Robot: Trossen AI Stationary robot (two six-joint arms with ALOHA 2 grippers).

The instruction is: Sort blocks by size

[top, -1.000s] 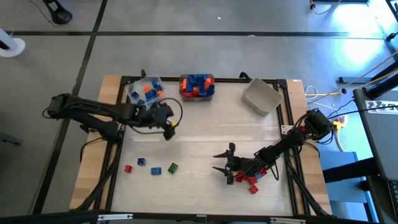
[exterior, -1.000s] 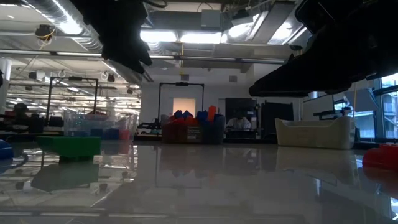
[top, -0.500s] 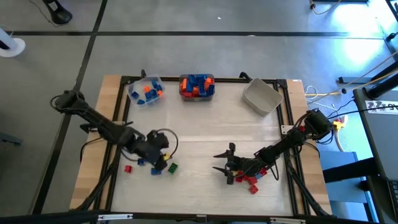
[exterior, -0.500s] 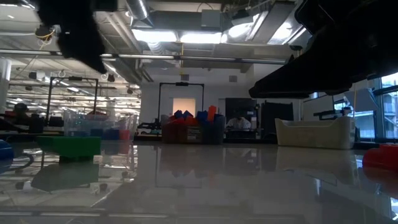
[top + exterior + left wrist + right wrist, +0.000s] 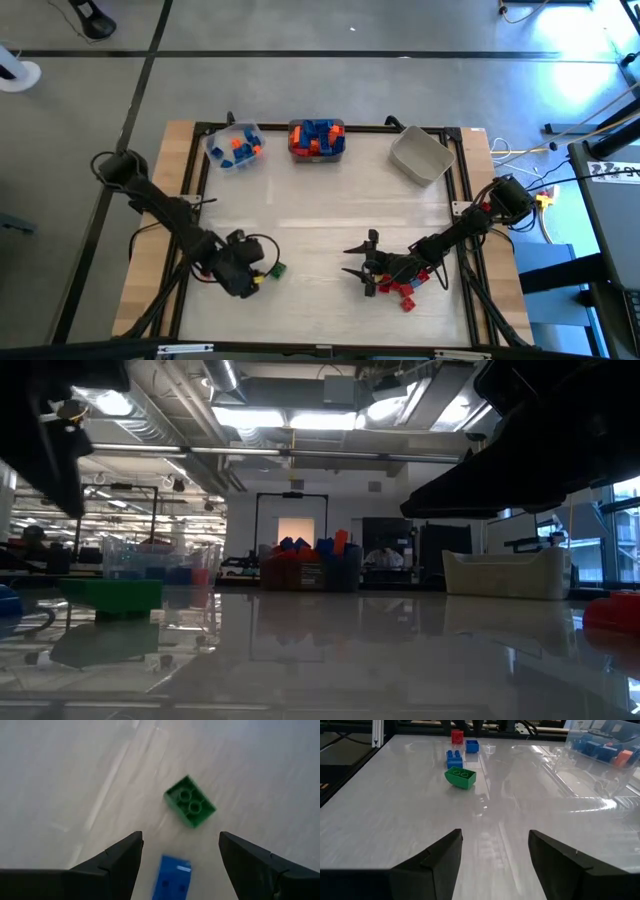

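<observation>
Swung down from beside the back bins to the table's front-left, and now hovering over the loose blocks there: left gripper point(image 5: 243, 277), fingers point(image 5: 117, 857) spread wide, nothing between them. Directly under the gap, a blue block point(image 5: 172, 876); just beyond it, a green block point(image 5: 190, 808) lying flat with its hollow underside and two round tubes up, showing at the gripper's right edge from above point(image 5: 277, 269). Left arm stretched diagonally from its base at the table's left edge, elbow low, wrist tipped downward.

Farther along the row in the right wrist view, a second blue block point(image 5: 472, 746) and a red block point(image 5: 457, 736). At front right, a cluster of red blocks point(image 5: 403, 291) beside the right gripper point(image 5: 359, 261), unmoved, fingers point(image 5: 434, 858) parted and empty, forearm lying low across the table from the right edge.

At the back edge, a clear bin point(image 5: 233, 147) with orange and blue blocks, a second bin point(image 5: 317, 140) piled with blue and orange ones, and a grey bin point(image 5: 420, 156).

No readable writing or labels anywhere.
</observation>
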